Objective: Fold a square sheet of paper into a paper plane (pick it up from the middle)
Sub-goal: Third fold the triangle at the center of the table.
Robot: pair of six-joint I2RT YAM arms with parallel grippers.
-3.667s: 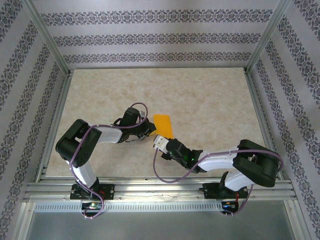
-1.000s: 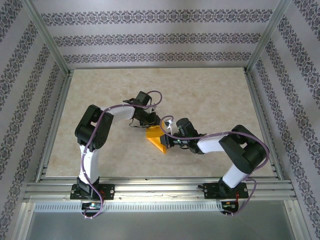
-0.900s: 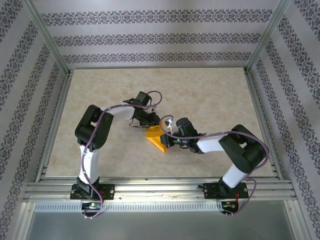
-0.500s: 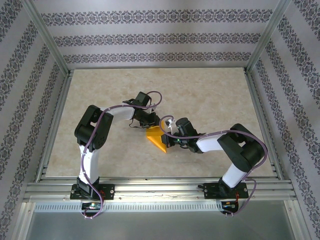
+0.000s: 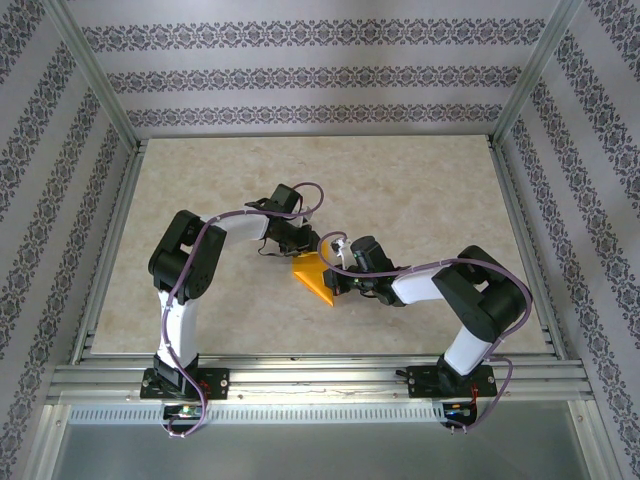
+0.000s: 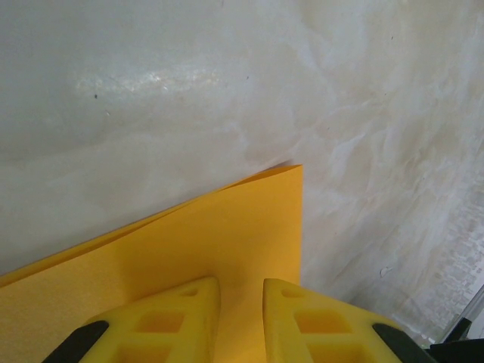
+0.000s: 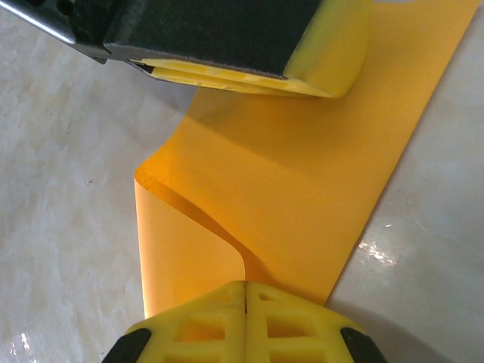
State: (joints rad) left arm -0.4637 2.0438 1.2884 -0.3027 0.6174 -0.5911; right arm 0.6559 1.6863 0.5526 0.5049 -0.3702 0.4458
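Square sheet of paper [image 5: 318,281], curled edge, open tabletop [image 5: 430,190] around

We see two arms of one pattern: the left arm [image 5: 235,225] and the right arm [image 5: 418,287] alternate glossy white links with bulky black joint housings. A thin purple cable [image 5: 164,330] loops along each. Their black bases [image 5: 180,383], at seven and five o'clock overhead, carry small coloured lights. The fingers [image 7: 287,321] of the right gripper [image 7: 243,287] are bright yellow plastic with moulded pockets and black pieces at seven and five o'clock; the left gripper [image 6: 240,291] matches.
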